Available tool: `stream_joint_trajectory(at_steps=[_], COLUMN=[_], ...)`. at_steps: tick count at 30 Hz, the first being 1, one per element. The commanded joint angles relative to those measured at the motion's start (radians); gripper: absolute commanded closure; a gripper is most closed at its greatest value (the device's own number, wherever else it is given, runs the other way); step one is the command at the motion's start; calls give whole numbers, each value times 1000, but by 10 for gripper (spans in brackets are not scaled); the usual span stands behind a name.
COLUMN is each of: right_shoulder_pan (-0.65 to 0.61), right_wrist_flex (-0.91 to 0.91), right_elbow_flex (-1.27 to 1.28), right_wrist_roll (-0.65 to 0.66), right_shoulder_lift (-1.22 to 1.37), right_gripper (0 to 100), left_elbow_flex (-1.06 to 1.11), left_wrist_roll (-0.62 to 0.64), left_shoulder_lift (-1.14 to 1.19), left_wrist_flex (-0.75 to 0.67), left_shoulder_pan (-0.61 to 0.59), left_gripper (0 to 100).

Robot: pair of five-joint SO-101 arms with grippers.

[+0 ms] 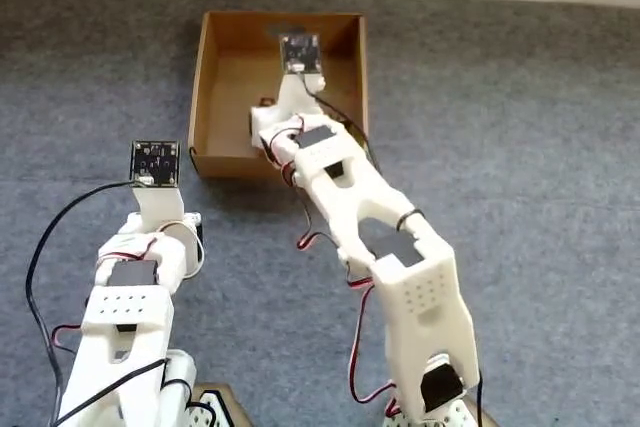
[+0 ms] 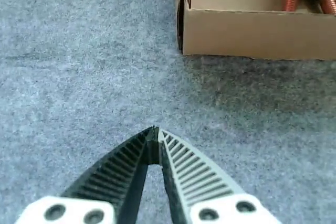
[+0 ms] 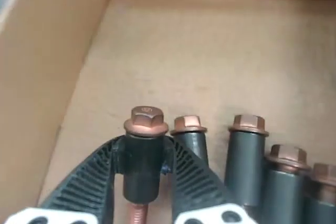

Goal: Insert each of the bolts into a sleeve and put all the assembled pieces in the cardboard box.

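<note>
- Right wrist view: you're clamping an assembled piece (image 3: 140,174) in the right gripper (image 3: 143,148), inside the cardboard box (image 3: 47,77), beside four others (image 3: 247,153).
- Your left gripper (image 2: 155,135) is idling, closed on nothing, over the carpet (image 2: 79,51).
- Placing looks nearly done; next you're opening the jaws and lifting clear.

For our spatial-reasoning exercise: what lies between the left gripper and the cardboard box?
Bare grey carpet, nothing else, between the left gripper and the cardboard box; the left wrist view shows it.
</note>
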Motion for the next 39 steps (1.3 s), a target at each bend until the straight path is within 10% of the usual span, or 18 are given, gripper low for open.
stream_joint_trajectory(at_steps=[1, 39], right_shoulder_pan=[-7, 30], right_wrist_flex=[-31, -48], right_elbow_flex=[-67, -168], right_wrist_roll=[15, 100], right_shoulder_lift=[-7, 133], right_gripper=[992, 992], left_elbow_flex=[-2, -2], left_wrist_roll=[-8, -8], left_shoulder_lift=[-2, -4], left_wrist_flex=[-14, -17], left_shoulder_pan=[15, 15], left_gripper=[990, 990])
